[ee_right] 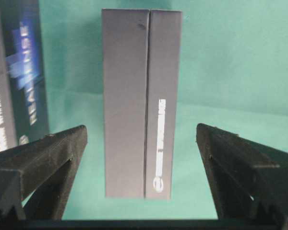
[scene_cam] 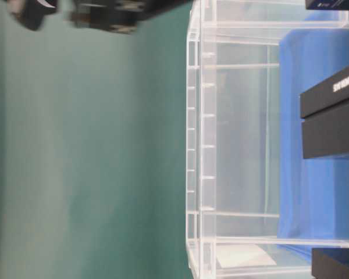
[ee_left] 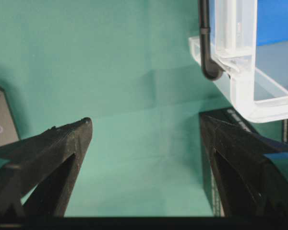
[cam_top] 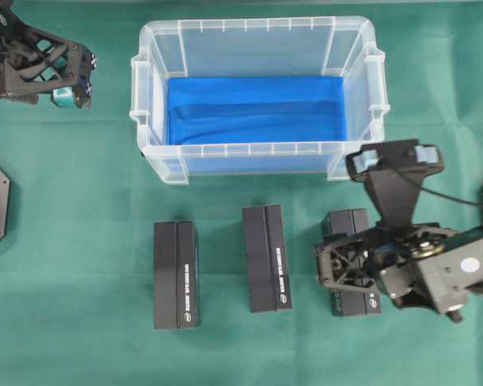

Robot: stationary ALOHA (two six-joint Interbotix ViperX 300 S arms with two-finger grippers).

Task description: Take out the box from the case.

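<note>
Overhead view: I see my right claw (cam_top: 396, 158) spread wide just beside the clear case (cam_top: 253, 36), above the rightmost of three black boxes (cam_top: 350, 221) on the green cloth (cam_top: 80, 201). My left claw (cam_top: 72, 76), also wide, holds nothing.

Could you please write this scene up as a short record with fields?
case: clear tub on the green cloth, only blue lining inside
boxes: three black ones in front of the case, left, middle, right
left tool: open, holds nothing, beside the case
right tool: open, above the right box, holds nothing
</note>
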